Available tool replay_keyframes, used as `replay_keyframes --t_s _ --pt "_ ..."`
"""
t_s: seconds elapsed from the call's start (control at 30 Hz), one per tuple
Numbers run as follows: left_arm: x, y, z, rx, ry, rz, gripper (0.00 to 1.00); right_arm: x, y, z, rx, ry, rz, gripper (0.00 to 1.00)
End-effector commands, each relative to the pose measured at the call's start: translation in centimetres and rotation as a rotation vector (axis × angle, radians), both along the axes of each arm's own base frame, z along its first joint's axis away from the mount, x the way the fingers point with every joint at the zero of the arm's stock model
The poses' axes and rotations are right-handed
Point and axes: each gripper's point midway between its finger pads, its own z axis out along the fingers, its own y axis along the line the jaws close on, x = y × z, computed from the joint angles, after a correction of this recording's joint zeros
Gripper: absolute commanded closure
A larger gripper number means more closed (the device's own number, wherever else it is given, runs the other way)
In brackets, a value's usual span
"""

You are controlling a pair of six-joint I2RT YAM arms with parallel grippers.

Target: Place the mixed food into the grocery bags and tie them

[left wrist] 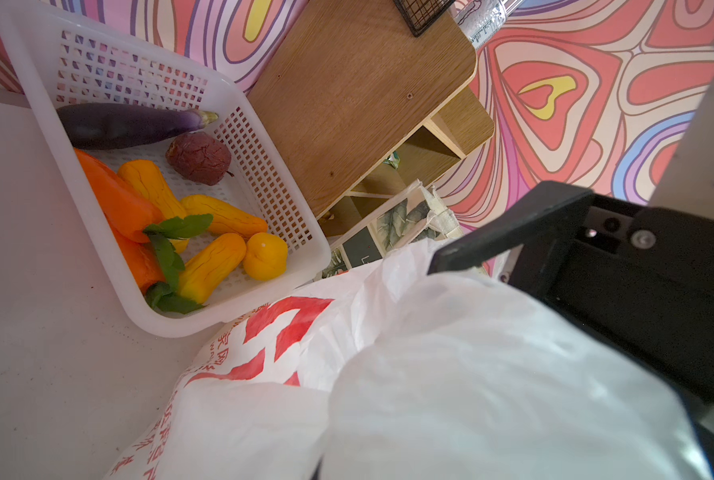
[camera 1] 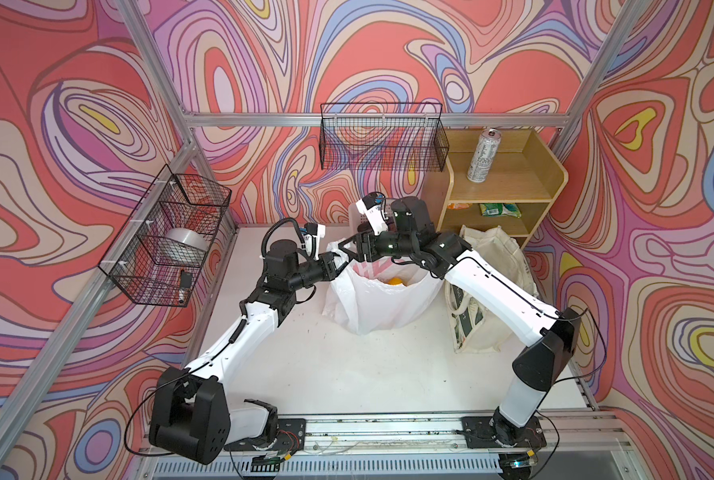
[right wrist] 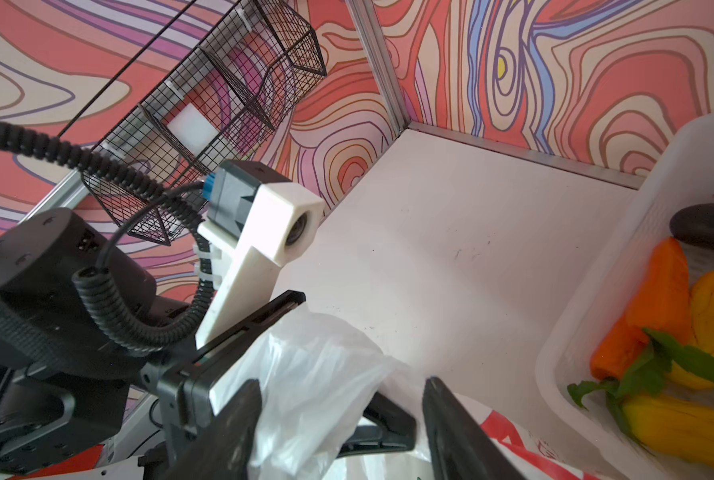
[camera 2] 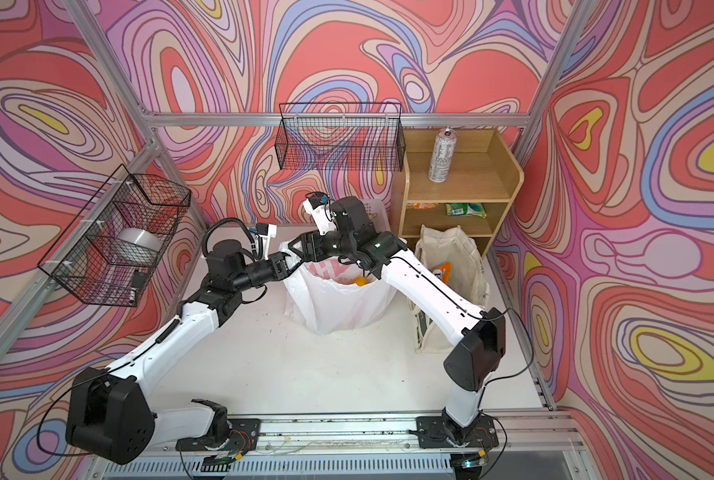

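One thin white plastic carrier bag (camera 1: 372, 307) stands open at mid-table. It is printed with large red strokes and rows of smaller red characters (left wrist: 222, 357), too crumpled to read. A single orange-yellow fruit (camera 1: 395, 281) shows in its mouth. The left gripper (camera 1: 339, 262) is clenched on a bunched handle at the bag's left rim. The right gripper (right wrist: 340, 384) reaches across to the same spot, its jaws released and parted, with loose plastic lying between them. One cream canvas tote (camera 2: 447, 245) with dark green leaf print stands just right of the bag, partly hidden by the right arm. It has one orange packet (camera 2: 444, 270) inside, and its lettering is too small to read. One white lattice basket (left wrist: 139, 70) behind the bag holds one purple eggplant (left wrist: 126, 124), one wrinkled maroon fruit (left wrist: 199, 158), two orange carrots (left wrist: 118, 199) and four yellow pieces (left wrist: 222, 214). One wooden shelf unit (camera 1: 509, 183) carries one tall silver can (camera 1: 483, 156) on top, its print illegible. One green packet (camera 1: 499, 209) lies on the shelf below. Two black wire baskets (camera 1: 384, 137) hang on the walls, and the left one holds one roll of tape (camera 1: 187, 245).
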Motion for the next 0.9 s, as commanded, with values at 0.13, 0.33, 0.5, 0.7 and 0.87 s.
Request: replay_keyframes --t_s 0.13,0.33,0.5,0.7,0.87 --pt "0.1 -0.4 1.2 -0.001 -0.039 -0.022 1.0 -1.8 -1.1 3.7 0.088 -0.052 -0.011 0.33" --pt "0.2 -0.4 1.1 0.001 -0.038 -0.022 1.0 -2.9 -1.8 4.3 0.113 -0.055 -0.022 0.32" --pt "0.2 -0.5 1.1 0.001 -0.037 -0.025 1.0 -2.7 -0.8 2.9 0.1 -0.029 -0.008 0.33" --pt "0.2 -0.5 1.2 0.0 -0.04 -0.029 1.0 -1.8 0.9 1.2 0.087 -0.003 0.01 0.34" --pt "0.1 -0.5 1.2 0.001 -0.038 -0.033 1.0 -0.7 1.9 1.0 0.091 -0.006 0.014 0.43"
